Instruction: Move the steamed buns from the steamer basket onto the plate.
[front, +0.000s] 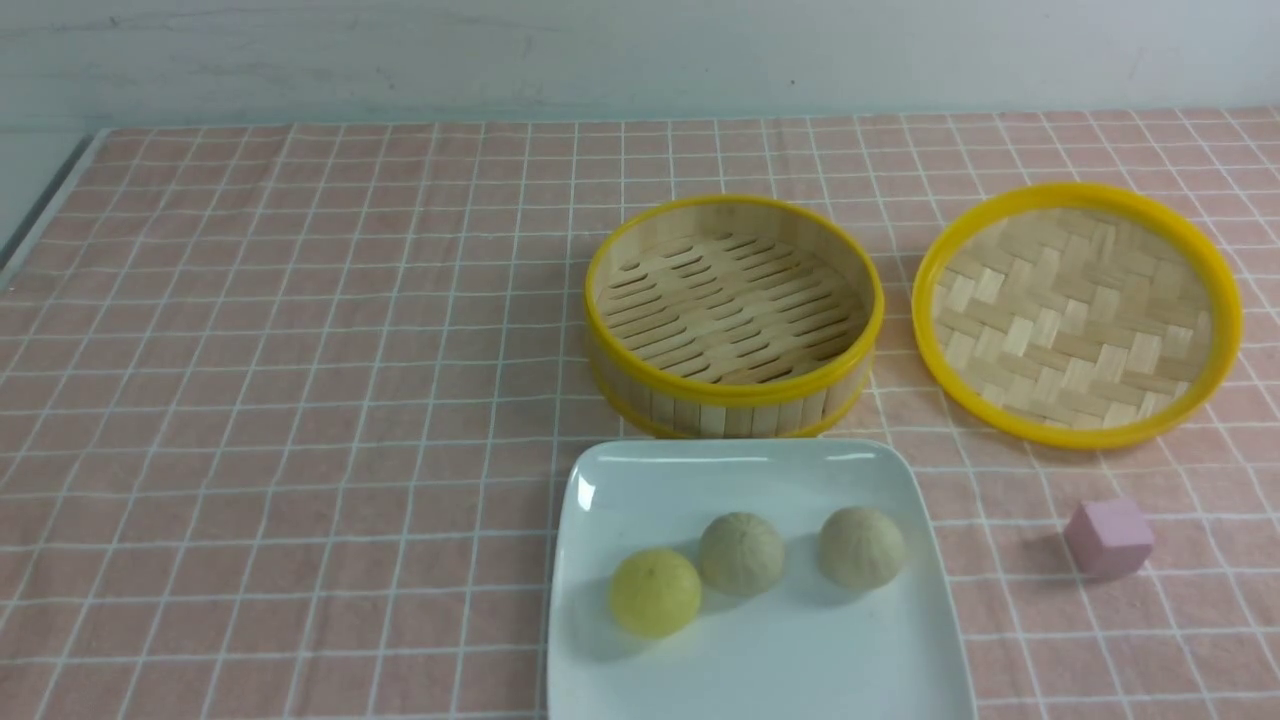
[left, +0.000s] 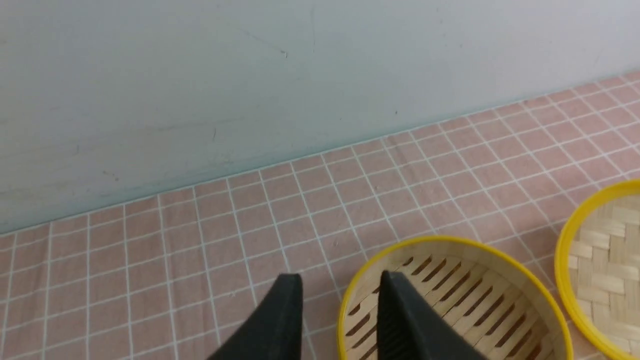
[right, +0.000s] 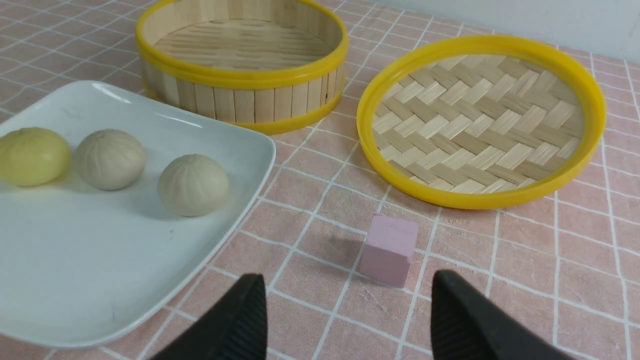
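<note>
The left tool (left: 340, 280) stands with its black jaws narrowly apart, gripping nothing (the pink checked table (left: 200, 225) shows between them). At the front view's lower centre, the large glossy white square plate (front: 620, 480) carries a round yellow steamed bun (front: 655, 592), a pleated beige bun (front: 741, 552) and a second beige bun (front: 862, 546). Above it stands the round bamboo steamer basket (front: 730, 412); rightward, the shallow yellow-rimmed woven tray (front: 1075, 437) and small pink cube (front: 1108, 537). The right tool (right: 347, 280) gapes wide, empty.

Three steamed buns (front: 741, 553), one plate (front: 760, 660), one steamer basket (front: 735, 395), one woven tray (front: 1075, 436), one pink cube (front: 1108, 537)
</note>
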